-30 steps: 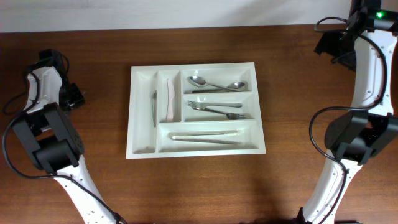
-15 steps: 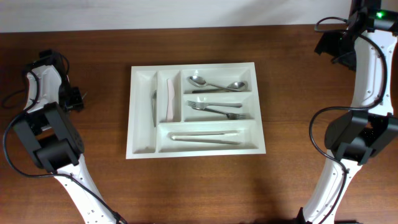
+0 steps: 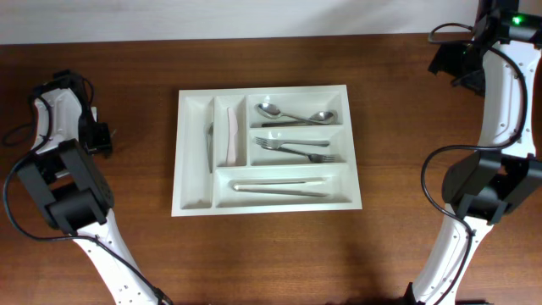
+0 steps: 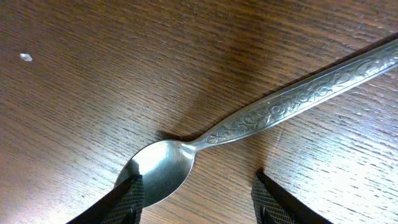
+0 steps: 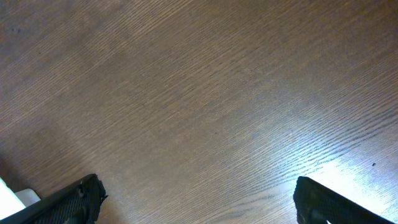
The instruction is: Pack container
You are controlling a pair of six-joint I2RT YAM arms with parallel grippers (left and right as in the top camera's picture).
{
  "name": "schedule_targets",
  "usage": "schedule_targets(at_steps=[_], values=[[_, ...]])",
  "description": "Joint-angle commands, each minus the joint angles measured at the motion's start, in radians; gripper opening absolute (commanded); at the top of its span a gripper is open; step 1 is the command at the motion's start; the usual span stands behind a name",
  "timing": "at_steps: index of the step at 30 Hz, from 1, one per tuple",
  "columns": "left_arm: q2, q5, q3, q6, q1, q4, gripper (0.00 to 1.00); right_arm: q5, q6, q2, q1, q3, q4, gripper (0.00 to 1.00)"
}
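The white container lies mid-table; its compartments hold spoons, forks and other long utensils. A patterned silver spoon lies on the bare wood at the far left, outside the tray. My left gripper is open low over it: the left fingertip overlaps the edge of the bowl and the right one stands apart from it. In the overhead view the left gripper hides the spoon. My right gripper is open at the far right corner with nothing between its fingers.
Both arm bases stand at the table's front edge, left and right. A small pale speck lies on the wood near the spoon. A white edge shows at the lower left of the right wrist view.
In the overhead view my left gripper has shifted slightly toward the table's front. The right arm and the tray have not moved.
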Motion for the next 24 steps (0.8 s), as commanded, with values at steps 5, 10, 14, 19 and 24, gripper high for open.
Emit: schedule_targets(at_steps=[5, 10, 14, 19, 24], values=[[0.160, 0.016, 0.076, 0.023, 0.028, -0.081, 0.58, 0.002, 0.005, -0.026, 0.005, 0.000, 0.000, 0.99], [0.160, 0.016, 0.164, 0.023, 0.028, -0.130, 0.58, 0.002, 0.005, -0.026, 0.005, 0.000, 0.000, 0.99], [0.160, 0.025, 0.182, 0.023, 0.028, -0.144, 0.58, 0.002, 0.005, -0.026, 0.005, 0.000, 0.000, 0.99], [0.158, 0.095, 0.203, 0.023, 0.026, -0.148, 0.58, 0.002, 0.005, -0.026, 0.005, 0.000, 0.000, 0.99], [0.151, 0.165, 0.287, 0.023, 0.024, -0.171, 0.59, 0.002, 0.005, -0.026, 0.005, 0.000, 0.000, 0.99]])
